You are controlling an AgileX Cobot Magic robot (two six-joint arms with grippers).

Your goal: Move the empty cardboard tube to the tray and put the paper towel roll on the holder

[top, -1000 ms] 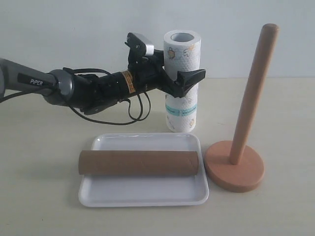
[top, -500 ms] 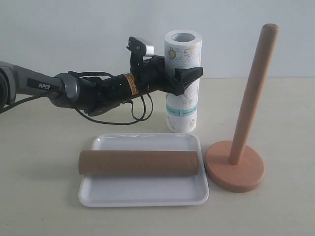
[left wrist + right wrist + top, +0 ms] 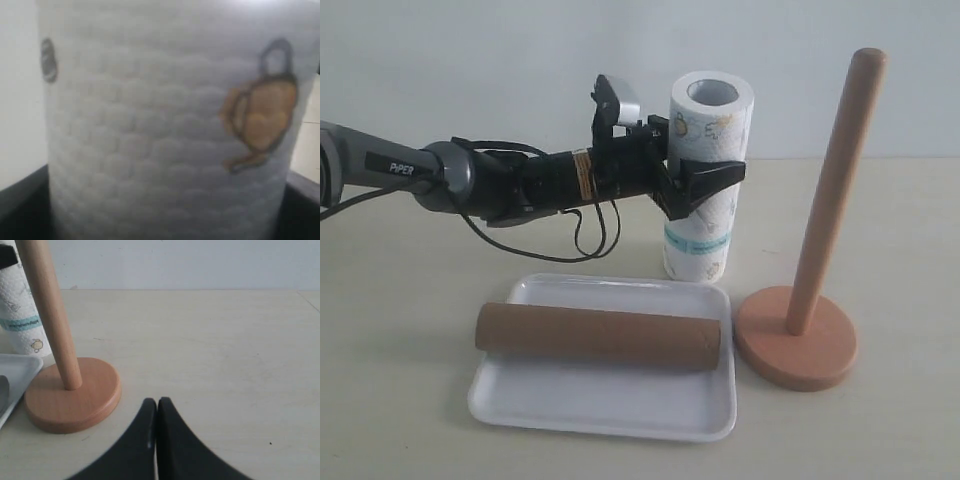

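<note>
The white paper towel roll (image 3: 705, 230) stands slightly tilted behind the tray, and my left gripper (image 3: 720, 160) is shut on its upper half, one black finger (image 3: 715, 177) across its front. Up close in the left wrist view the embossed roll (image 3: 165, 125) fills the frame between the dark fingers (image 3: 20, 205). The empty cardboard tube (image 3: 600, 337) lies lengthwise in the white tray (image 3: 610, 405). The wooden holder (image 3: 796, 338) stands bare to the right of the tray. My right gripper (image 3: 157, 407) is shut and empty, well above the table near the holder's base (image 3: 72, 395).
The holder's tall dowel (image 3: 830, 200) rises right of the roll, with a small gap between them. In the right wrist view a corner of the tray (image 3: 15, 370) and the roll (image 3: 20, 305) show beside the dowel. Bare beige table lies beyond.
My left gripper closed on the roll and carried it a little to the right, tilting it. The tray and the tube have turned slightly. The right gripper has not moved.
</note>
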